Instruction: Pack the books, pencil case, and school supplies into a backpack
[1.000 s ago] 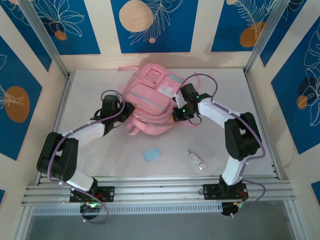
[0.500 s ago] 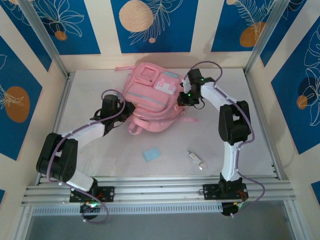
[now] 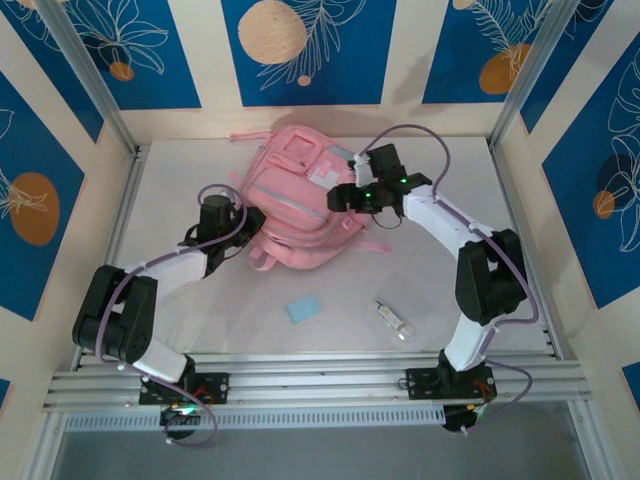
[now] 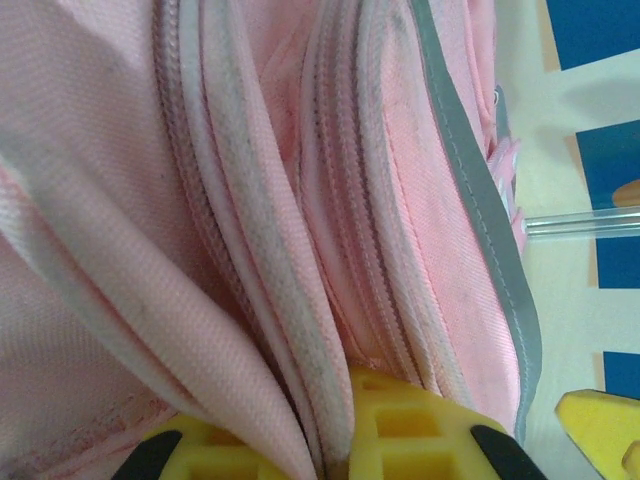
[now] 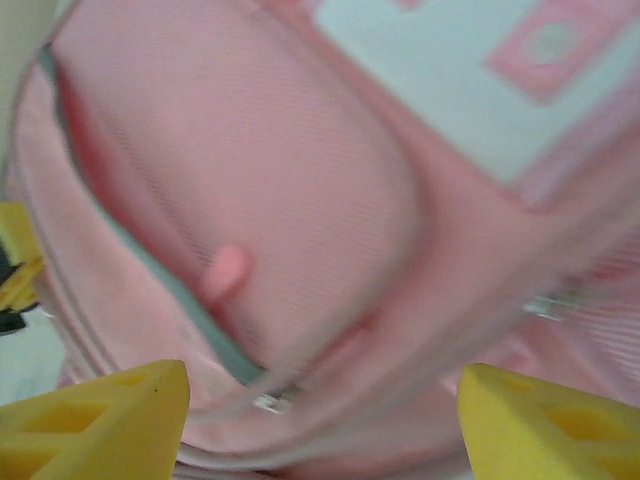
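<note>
The left end effector (image 3: 243, 222) is closed nearly all the way, its yellow fingers (image 4: 420, 440) pinching a fold of the backpack (image 3: 295, 200) at that bag's left edge. Right against the fingers, pink fabric drapes over them; just ahead run two parallel zipper seams, and to their right a grey trim strip (image 4: 470, 180) follows the curve of the bag away from the fingers.

The right end effector (image 5: 322, 415) stands wide open with nothing between its fingers (both yellow tips sit at the bottom corners of the wrist view, well apart). It hovers over the right side of the backpack's front. Just ahead of it lies a rounded pink pocket edged in grey, with a small pink tab (image 5: 225, 272) on it and a metal zipper pull (image 5: 268, 402) close to the left fingertip. Beyond the pocket is the pale blue-white patch (image 5: 440, 70); this view is blurred, so finer detail cannot be told.

The backpack lies flat on the bench (image 3: 250, 325), between the two end effectors. Well behind both of them, toward the arm bases, a light blue square pad (image 3: 303, 308) and a small whitish tube (image 3: 393, 321) lie on the bench, apart from each other and from the bag
</note>
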Robot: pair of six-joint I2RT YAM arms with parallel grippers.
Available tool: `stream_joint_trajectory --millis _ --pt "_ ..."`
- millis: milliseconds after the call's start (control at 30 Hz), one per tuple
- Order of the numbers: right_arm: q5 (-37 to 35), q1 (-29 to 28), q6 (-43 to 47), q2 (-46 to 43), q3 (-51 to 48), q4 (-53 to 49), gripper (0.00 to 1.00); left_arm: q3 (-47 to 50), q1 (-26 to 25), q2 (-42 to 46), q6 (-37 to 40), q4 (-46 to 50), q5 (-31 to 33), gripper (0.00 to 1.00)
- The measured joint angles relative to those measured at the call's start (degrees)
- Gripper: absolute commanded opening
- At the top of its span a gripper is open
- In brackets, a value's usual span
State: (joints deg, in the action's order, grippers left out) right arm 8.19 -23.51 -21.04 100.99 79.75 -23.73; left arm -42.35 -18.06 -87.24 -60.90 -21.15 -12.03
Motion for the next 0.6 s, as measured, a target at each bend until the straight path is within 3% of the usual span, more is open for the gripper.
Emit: stream_joint_trajectory --millis 267,600 --pt "0.46 -1.88 -4.63 6.80 1.77 3.13 0.72 0.13 -1.05 -1.57 0.00 -3.67 0.07 0.00" --pt "-2.62 -2.05 -9.42 7.23 0.04 5.27 0.75 0.52 -2.01 -2.62 -0.07 -6.36 0.85 0.00"
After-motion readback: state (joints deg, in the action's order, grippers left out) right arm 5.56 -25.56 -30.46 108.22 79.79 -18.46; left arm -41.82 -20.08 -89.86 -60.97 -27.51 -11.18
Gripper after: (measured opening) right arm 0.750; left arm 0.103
